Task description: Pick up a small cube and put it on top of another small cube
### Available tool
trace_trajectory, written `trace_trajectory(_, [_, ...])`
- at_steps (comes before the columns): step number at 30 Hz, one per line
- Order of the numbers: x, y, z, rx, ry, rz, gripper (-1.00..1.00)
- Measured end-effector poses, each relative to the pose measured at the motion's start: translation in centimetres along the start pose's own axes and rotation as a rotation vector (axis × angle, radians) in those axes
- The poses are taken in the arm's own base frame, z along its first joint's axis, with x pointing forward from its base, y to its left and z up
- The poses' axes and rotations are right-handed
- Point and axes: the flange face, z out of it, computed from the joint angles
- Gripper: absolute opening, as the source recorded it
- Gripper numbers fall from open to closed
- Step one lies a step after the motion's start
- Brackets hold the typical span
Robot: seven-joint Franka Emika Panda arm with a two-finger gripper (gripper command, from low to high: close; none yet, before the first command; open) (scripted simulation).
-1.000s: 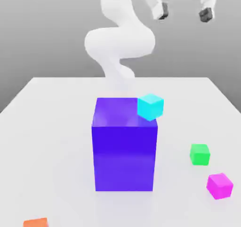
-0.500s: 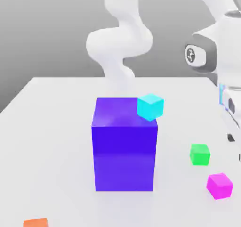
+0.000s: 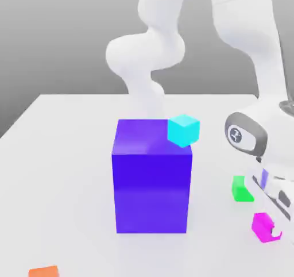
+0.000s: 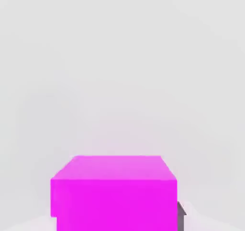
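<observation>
- We are at the grab step: our fingers [image 3: 274,227] are pinching the pink cube [image 3: 262,226], which sits on the tabletop [image 3: 63,155] at the exterior view's right.
- Next, we think, lift it straight up and carry it over the green cube [image 3: 241,189] close by.

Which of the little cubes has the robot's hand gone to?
The magenta cube, at the exterior view's lower right: the hand sits right over it, while the green, cyan and orange cubes stand apart.
</observation>
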Motion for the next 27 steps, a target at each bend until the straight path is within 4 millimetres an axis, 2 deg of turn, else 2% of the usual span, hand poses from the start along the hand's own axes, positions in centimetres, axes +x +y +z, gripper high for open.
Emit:
trace_trajectory(5, [-0.1,-0.1,-5.4,0.001,0.000,-0.002,-1.00])
trace_trajectory(9, [-2.2,-3.5,-8.0,0.015,0.001,-0.080,-1.00])
trace_trajectory(11, [-3.4,-5.8,-9.0,0.019,0.001,-0.139,-1.00])
trace_trajectory(16, [-7.4,-9.8,-10.8,0.008,0.000,-0.255,-1.00])
trace_trajectory(18, [-8.4,-10.6,-10.4,0.003,0.000,-0.281,-1.00])
trace_trajectory(23, [-8.6,-10.8,-6.1,0.001,0.000,-0.289,-1.00])
trace_trajectory(24, [-8.7,-10.8,-5.2,0.000,0.000,-0.288,1.00])
trace_trajectory(27, [-8.7,-10.8,-5.2,0.000,0.000,-0.288,1.00])
